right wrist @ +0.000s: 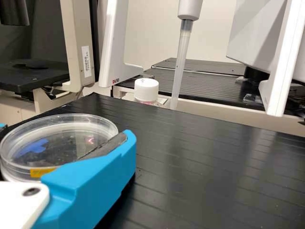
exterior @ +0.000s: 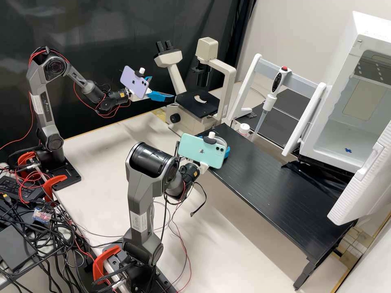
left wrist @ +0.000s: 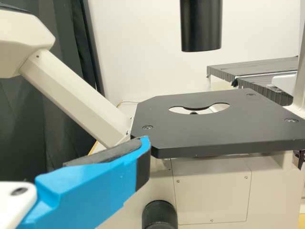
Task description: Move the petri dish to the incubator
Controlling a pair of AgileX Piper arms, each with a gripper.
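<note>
One petri dish [right wrist: 71,138] is your charge, and it lies between the blue fingers of the right tool [right wrist: 66,132], over the near end of the black table [exterior: 260,179]. That tool looks closed on the dish's rim; whether the dish is lifted clear or just touching the surface, you cannot tell. The left tool [exterior: 163,88] stands open beside the microscope [exterior: 229,83], with nothing in it.

The step in hand looks to be the carry, and the task seems at its early middle. Make sure of your grip first, then raise the dish straight up so its base doesn't scrape. Hold it level, or lid and base may slide apart; don't squeeze harder than you need, as thin clear walls can flex or slip. Swing wide of the pipette [exterior: 277,81] and its stand [exterior: 306,118], then go in past the open door [exterior: 362,183] of the incubator [exterior: 338,53] without brushing the frame. The blue cross [exterior: 348,150] on its floor would make a sensible target; lower gently before you let go.

Your count: one dish, one incubator, one open door, one cross on the incubator floor, one microscope, one pipette, one stand, one white-capped bottle [right wrist: 146,90], two tools and two phones, a purple one [exterior: 134,83] and a mint one [exterior: 201,150].
</note>
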